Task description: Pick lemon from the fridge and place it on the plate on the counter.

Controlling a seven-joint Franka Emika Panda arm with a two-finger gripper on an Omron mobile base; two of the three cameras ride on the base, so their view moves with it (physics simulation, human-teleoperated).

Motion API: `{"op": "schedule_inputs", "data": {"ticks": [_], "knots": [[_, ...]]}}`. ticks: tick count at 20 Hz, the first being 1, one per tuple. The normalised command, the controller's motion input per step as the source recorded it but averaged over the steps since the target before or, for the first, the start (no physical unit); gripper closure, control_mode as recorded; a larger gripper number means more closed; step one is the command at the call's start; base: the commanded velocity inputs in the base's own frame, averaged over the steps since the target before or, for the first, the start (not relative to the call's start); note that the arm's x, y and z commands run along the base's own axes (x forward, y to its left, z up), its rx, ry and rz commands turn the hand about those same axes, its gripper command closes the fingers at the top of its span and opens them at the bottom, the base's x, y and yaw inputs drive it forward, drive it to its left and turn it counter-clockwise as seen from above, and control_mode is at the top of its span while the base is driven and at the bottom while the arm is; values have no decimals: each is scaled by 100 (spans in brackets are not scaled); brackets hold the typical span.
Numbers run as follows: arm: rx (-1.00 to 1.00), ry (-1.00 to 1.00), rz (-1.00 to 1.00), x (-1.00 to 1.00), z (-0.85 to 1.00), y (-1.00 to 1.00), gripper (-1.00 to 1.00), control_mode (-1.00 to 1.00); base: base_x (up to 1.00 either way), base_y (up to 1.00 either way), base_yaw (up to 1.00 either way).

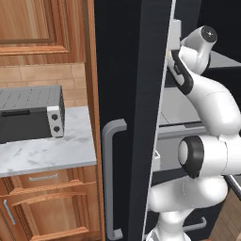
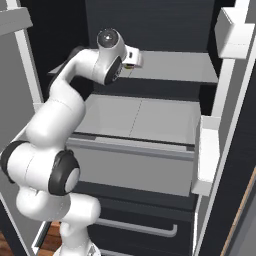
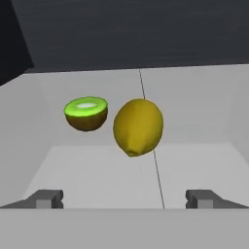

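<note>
Right now the pincer point(image 3: 124, 198) is wide open and holds nothing, and its two dark tips point(image 3: 44, 199) stick up far apart at the bottom of the hand view. Straight ahead of the pincer, a bit past the tips and about in the middle between them, sits the lemon point(image 3: 138, 127) on a light grey shelf point(image 3: 97, 175) inside the fridge point(image 2: 165, 30). Nothing touches the lemon. Just beside it, on the side of the left tip, is half a kiwi point(image 3: 86, 113) with its green cut face up; the two fruits are close but apart. Behind them is the dark back wall of the fridge. From the right base view, the white arm point(image 2: 75, 95) reaches up into the open fridge at the top shelf. From the left base view, the counter point(image 1: 47, 150) lies off to the side of the fridge door point(image 1: 136, 117), with a toaster oven point(image 1: 30, 113) on it.
</note>
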Motion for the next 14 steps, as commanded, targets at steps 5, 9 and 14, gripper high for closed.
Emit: {"op": "schedule_inputs", "data": {"ticks": [5,9,14], "knots": [[0,5,0,42,-3,-3,-100,-100,0,0,0],[0,13,0,38,4,-10,-100,-100,0,0,0],[0,12,0,34,10,-18,-100,-100,0,0,0]]}}
